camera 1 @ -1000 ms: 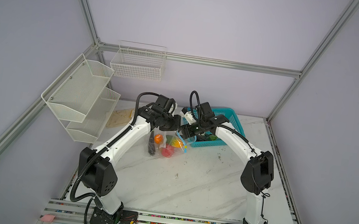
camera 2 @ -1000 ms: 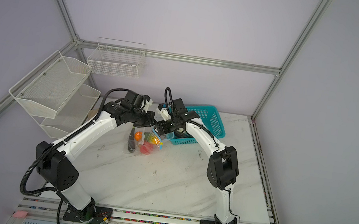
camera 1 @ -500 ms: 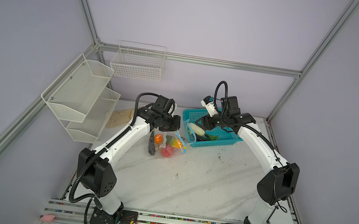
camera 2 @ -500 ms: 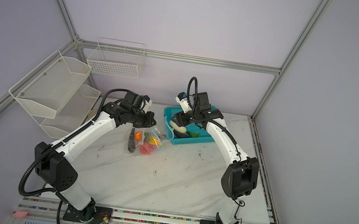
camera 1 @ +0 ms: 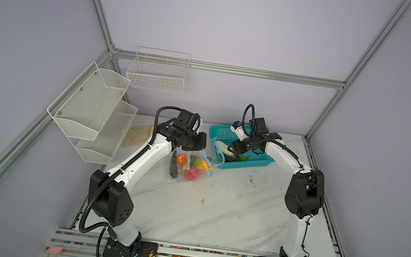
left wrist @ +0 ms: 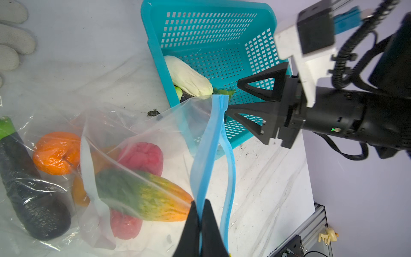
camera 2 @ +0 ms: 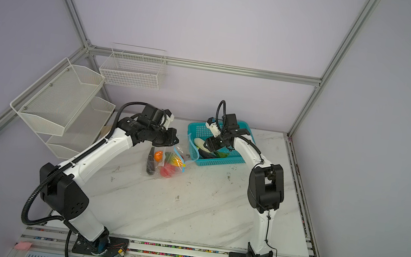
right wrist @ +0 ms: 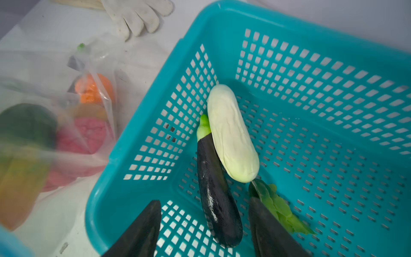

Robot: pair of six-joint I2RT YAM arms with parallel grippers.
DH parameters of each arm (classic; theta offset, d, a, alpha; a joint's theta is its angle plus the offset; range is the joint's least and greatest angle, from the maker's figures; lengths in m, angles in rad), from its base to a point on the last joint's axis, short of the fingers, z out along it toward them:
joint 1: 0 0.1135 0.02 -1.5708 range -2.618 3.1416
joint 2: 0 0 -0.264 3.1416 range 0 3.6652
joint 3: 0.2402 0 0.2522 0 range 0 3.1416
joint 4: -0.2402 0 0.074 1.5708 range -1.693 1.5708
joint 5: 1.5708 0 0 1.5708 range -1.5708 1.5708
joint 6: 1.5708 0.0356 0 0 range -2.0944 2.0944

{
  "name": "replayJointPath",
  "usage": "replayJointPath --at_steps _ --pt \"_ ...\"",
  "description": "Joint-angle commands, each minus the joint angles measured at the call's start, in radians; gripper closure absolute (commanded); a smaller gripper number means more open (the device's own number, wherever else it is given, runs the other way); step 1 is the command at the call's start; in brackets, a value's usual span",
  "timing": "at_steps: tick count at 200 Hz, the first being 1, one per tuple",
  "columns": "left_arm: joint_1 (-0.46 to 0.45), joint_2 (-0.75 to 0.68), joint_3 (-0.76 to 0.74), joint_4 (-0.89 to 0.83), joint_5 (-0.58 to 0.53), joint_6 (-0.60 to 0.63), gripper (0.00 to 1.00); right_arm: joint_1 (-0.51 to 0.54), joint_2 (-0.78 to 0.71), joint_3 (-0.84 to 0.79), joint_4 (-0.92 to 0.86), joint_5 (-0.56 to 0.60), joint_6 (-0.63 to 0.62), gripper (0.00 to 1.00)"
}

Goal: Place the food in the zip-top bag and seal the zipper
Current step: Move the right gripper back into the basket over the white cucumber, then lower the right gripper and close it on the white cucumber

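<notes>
Right wrist: right gripper (right wrist: 203,201) spread above glossy black eggplant (right wrist: 213,178) touching smooth white vegetable (right wrist: 231,133), close to perforated teal basket (right wrist: 138,124) wall; left gripper (left wrist: 200,204) pinches blue zipper (left wrist: 206,155) of crinkly clear zip-top bag (left wrist: 133,124) beside basket.

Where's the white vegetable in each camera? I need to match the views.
Top view: white vegetable in the teal basket's end nearest the zip-top bag.
Top view: white vegetable, same end.
Left wrist: white vegetable inside the basket, beyond the zipper.
Right wrist: white vegetable lying against the dark eggplant.
Shared landmark: the teal basket.
</notes>
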State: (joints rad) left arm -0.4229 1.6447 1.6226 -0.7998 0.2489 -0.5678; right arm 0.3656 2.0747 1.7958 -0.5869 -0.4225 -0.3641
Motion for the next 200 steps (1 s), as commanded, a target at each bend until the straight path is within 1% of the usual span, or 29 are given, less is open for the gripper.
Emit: replayJointPath --at_steps 1,16,34,73,82,95,119,167,200 --pt "0.010 -0.023 -0.011 0.041 0.016 -0.007 1.00 0.007 0.050 0.051 -0.004 0.026 -0.021 0.32" --pt "0.013 -0.020 -0.009 0.040 0.016 -0.006 1.00 0.006 0.099 0.098 -0.021 0.042 0.003 0.31" --pt "0.012 -0.017 -0.010 0.038 0.016 -0.007 1.00 0.006 0.154 0.152 -0.044 0.051 0.001 0.29" --pt "0.018 -0.017 -0.006 0.035 0.016 -0.004 1.00 0.012 0.226 0.228 -0.052 0.069 0.003 0.25" --pt "0.018 -0.017 -0.006 0.035 0.016 -0.004 1.00 0.014 0.244 0.248 -0.055 0.068 0.004 0.20" --pt "0.018 -0.016 -0.004 0.035 0.015 -0.004 1.00 0.018 0.272 0.283 -0.071 0.069 0.005 0.19" --pt "0.019 -0.013 -0.004 0.033 0.019 -0.003 1.00 0.025 0.322 0.332 -0.091 0.062 0.002 0.19" --pt "0.022 -0.013 -0.007 0.032 0.018 -0.004 1.00 0.031 0.377 0.359 -0.088 0.041 0.002 0.20" --pt "0.022 -0.013 -0.007 0.034 0.021 -0.004 1.00 0.032 0.400 0.376 -0.089 0.031 0.004 0.25"
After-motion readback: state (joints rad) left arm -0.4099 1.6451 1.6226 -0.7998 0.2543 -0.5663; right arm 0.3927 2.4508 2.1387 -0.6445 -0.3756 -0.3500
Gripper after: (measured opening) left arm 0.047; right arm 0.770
